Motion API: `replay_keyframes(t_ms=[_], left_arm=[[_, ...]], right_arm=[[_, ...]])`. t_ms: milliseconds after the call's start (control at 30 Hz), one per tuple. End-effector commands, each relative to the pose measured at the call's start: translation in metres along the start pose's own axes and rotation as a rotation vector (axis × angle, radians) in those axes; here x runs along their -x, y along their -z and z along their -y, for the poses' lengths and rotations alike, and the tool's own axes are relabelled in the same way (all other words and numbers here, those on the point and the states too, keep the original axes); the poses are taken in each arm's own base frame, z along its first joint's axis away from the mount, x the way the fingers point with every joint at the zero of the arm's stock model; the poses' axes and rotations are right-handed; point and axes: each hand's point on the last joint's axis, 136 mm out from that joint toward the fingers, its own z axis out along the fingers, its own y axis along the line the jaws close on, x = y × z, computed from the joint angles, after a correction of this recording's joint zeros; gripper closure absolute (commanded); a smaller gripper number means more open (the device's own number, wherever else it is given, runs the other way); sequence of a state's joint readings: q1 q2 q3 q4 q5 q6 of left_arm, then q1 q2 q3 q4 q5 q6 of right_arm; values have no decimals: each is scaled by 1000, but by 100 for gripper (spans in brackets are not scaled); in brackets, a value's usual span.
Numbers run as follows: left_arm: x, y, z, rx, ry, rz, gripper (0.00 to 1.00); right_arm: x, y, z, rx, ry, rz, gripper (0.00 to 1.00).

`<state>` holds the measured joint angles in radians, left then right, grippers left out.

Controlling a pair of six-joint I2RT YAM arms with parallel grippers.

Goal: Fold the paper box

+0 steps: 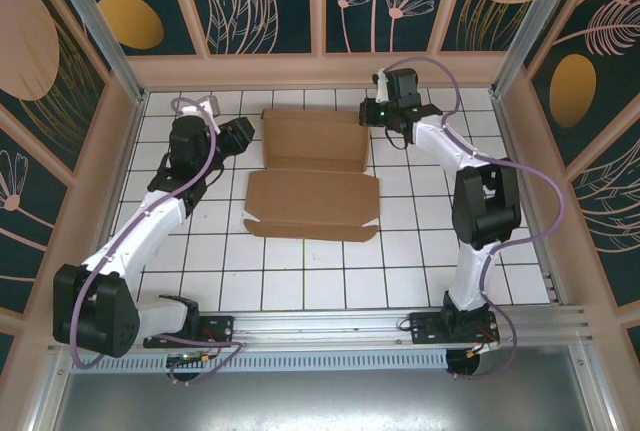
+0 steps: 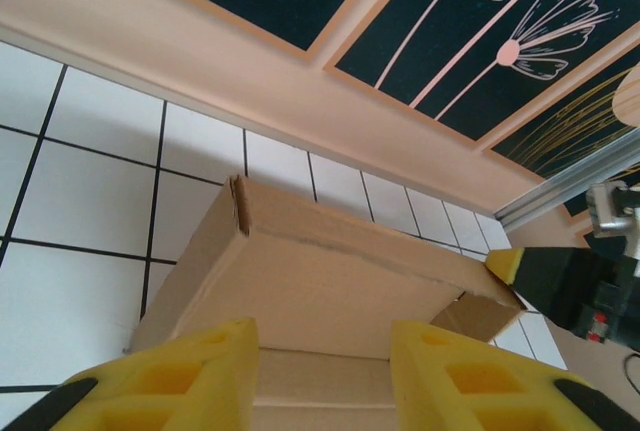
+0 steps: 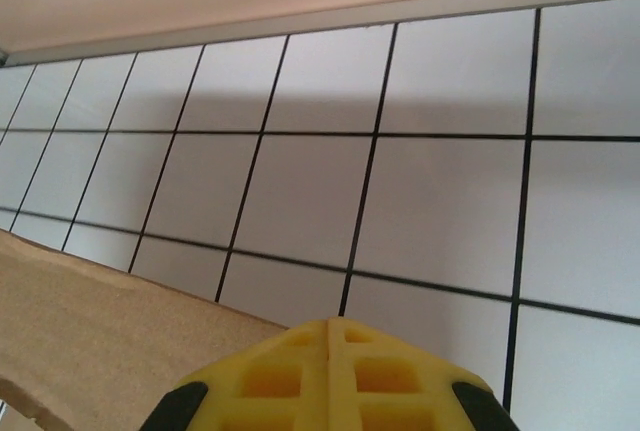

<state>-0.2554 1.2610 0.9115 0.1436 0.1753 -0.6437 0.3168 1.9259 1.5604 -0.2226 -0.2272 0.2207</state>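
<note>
The plain brown cardboard paper box (image 1: 312, 191) lies at the middle of the white tiled desk (image 1: 300, 281), partly folded. Its far panel is tilted up and a side flap stands raised at its 9 o'clock edge.

The left arm (image 1: 150, 216) stretches from its base at 7 o'clock diagonally toward the box. The wrist is bent so that the left pincer (image 1: 250, 134) points at the box's 10 o'clock side. Its yellow fingers (image 2: 200, 376) stand apart, with the cardboard showing in the gap ahead of them and nothing pinched.

The right arm (image 1: 470, 201) rises from 5 o'clock, elbows up beside the box, then reaches back to the box's 1 o'clock corner. There the right pincer (image 1: 373, 111) has its yellow pads (image 3: 280, 381) pressed together, just beside the cardboard edge.
</note>
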Motion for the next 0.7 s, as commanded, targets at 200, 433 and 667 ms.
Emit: replay_keyframes(t_ms=[200,433,667], left_arm=[[56,38,65,-154,16,100,59],[73,58,80,-171,-15,139,57],[65,50,71,-143,-25,123,56]], right_arm=[[-32,-36,67,-129,-162,-152,100],[-100,-23,58,-95,-271,-214,100],[-167,49,-58,178,-135,-166,87]])
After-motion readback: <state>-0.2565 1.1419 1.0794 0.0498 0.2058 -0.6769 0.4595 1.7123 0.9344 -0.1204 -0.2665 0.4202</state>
